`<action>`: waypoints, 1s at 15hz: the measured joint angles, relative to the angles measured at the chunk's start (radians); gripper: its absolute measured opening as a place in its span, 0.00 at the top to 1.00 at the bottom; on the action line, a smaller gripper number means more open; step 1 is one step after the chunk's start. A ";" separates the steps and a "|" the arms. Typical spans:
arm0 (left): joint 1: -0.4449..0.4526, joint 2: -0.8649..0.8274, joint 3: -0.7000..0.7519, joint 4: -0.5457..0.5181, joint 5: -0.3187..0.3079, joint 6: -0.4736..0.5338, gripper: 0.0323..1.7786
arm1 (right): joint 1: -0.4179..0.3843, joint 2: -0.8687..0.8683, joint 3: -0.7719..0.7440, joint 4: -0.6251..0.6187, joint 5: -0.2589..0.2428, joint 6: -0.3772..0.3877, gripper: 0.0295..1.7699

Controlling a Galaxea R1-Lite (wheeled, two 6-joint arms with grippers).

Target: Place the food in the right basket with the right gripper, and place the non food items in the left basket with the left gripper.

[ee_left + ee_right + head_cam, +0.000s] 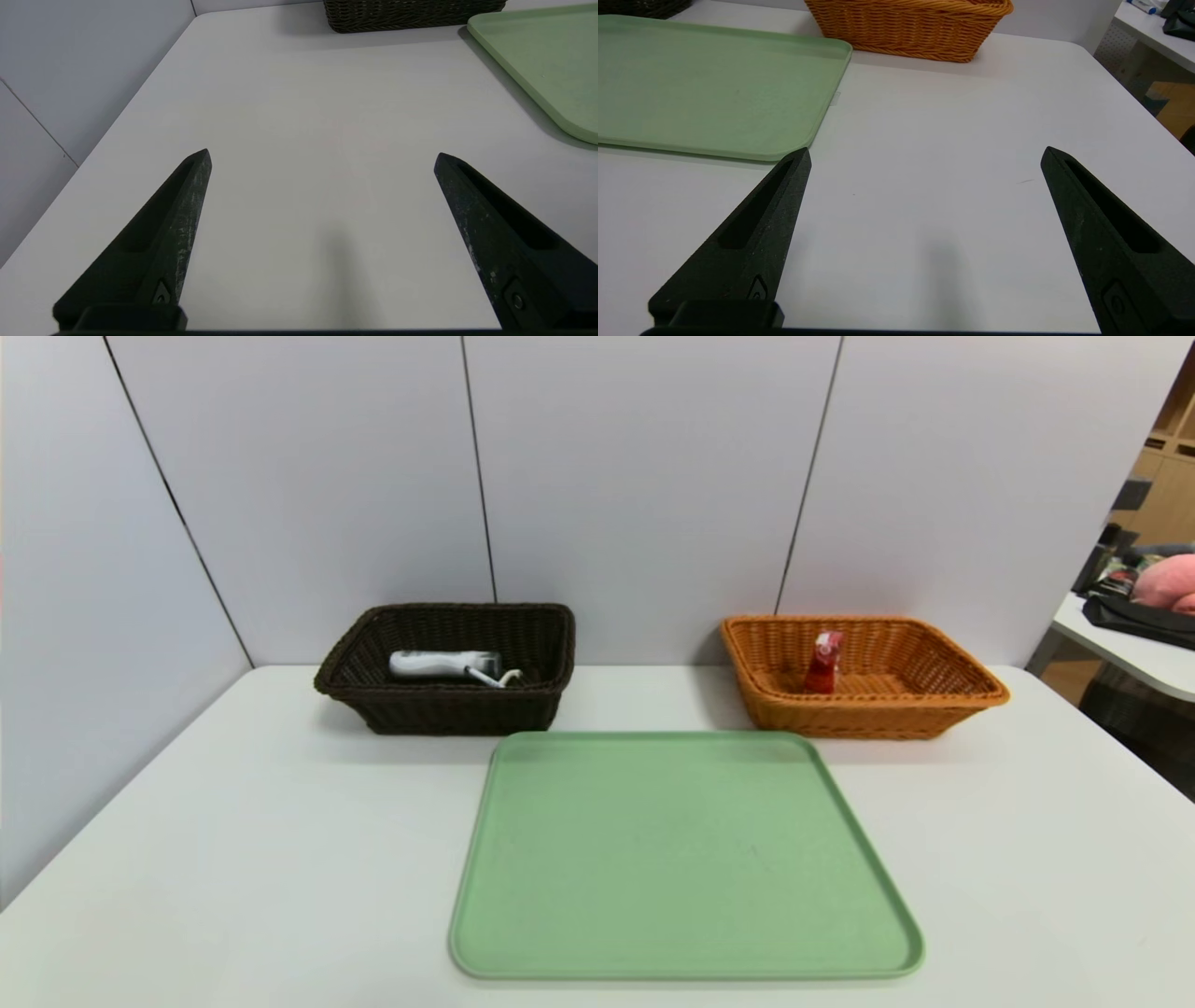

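A white, handle-shaped non-food item [446,665] lies inside the dark brown left basket [359,658]. A small red food packet [823,663] stands inside the orange right basket [962,674]. In the left wrist view my left gripper [322,157] is open over bare table, with the dark basket [411,14] far ahead. In the right wrist view my right gripper [926,154] is open over bare table, with the orange basket [910,25] ahead. Neither gripper appears in the head view.
A green tray [686,854] lies bare in the middle of the white table [233,859], in front of both baskets. Grey partition walls stand behind and at the left. Another table [1134,649] with clutter stands off to the right.
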 joint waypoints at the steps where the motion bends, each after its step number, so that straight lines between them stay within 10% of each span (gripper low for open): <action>1: 0.000 0.000 0.000 0.000 0.000 -0.001 0.05 | 0.000 0.000 0.000 0.000 -0.001 0.001 0.04; 15: -0.001 0.000 0.000 -0.009 0.022 -0.113 0.05 | 0.002 0.000 0.000 -0.003 -0.009 0.053 0.04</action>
